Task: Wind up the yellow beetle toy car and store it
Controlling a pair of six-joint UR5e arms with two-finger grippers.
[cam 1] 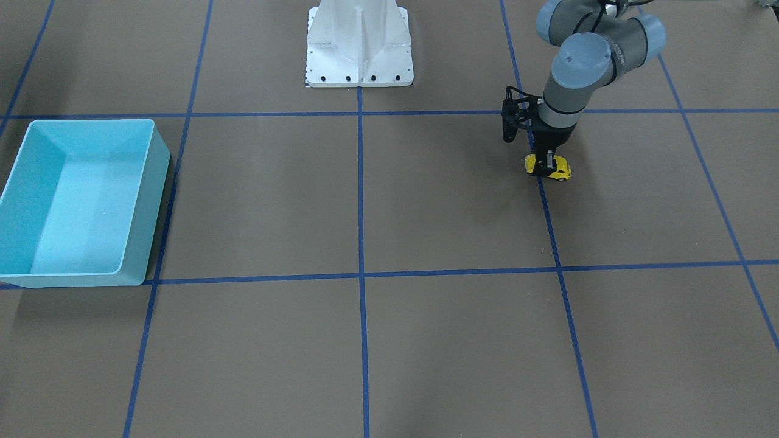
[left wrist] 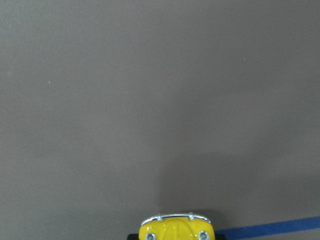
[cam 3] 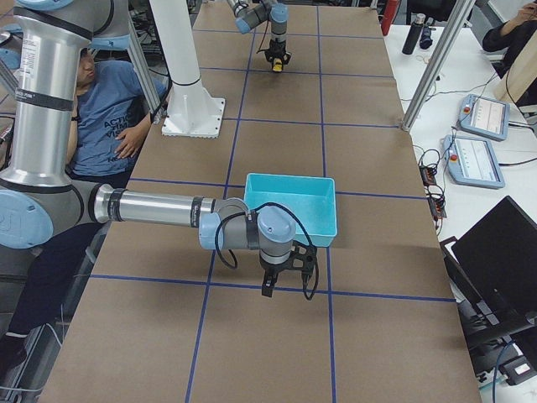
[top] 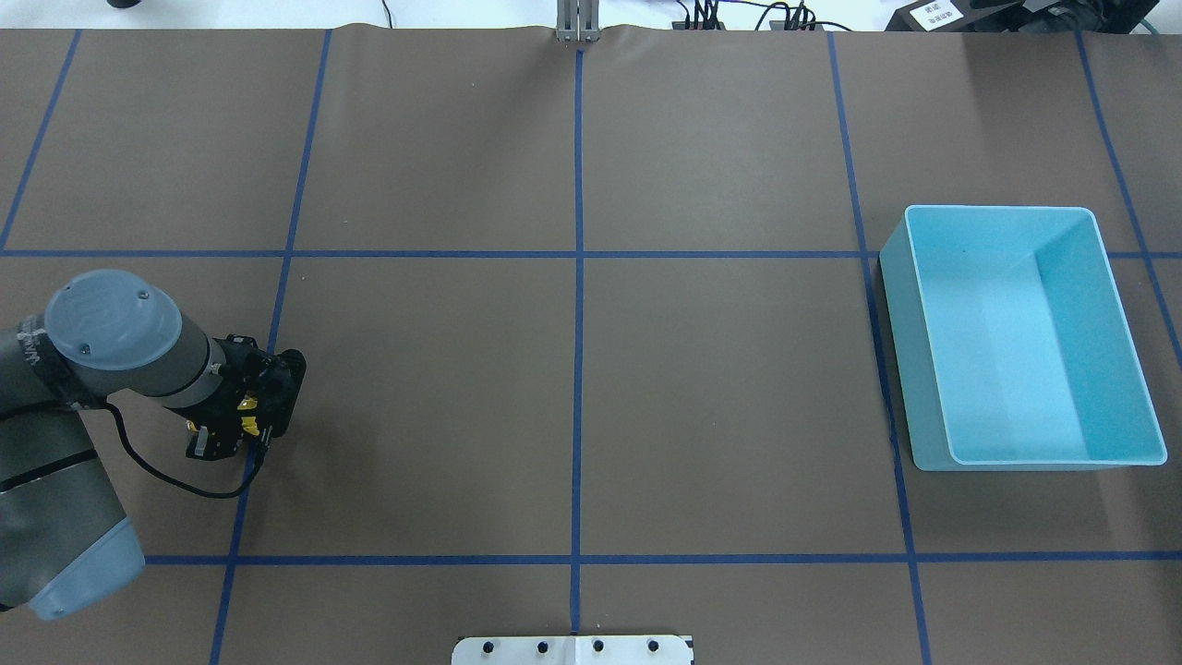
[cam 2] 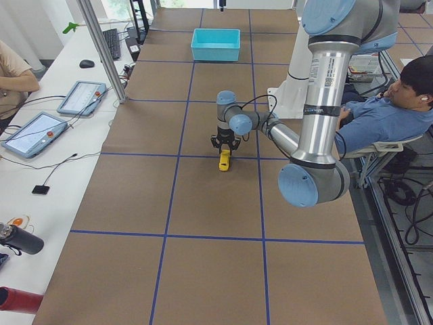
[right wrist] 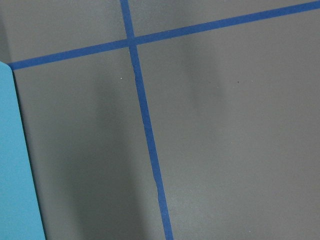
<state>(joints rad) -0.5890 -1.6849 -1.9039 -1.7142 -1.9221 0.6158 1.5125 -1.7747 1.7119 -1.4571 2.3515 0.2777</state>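
A: Table?
B: Table [cam 1: 426,213] under brown cover, marked with a grid of blue lines.
A: Bin?
B: Bin [cam 1: 149,225], turquoise, open side up, on the robot's right, well apart from the car.
A: Grippers?
B: Left gripper [cam 1: 548,161] points down, fingers clamped on the car's sides. Right gripper [cam 3: 285,284] hangs near the bin; fingers wide apart.
A: Car?
B: Car [cam 1: 558,171], yellow, low at the table top by a blue line, on the robot's left.
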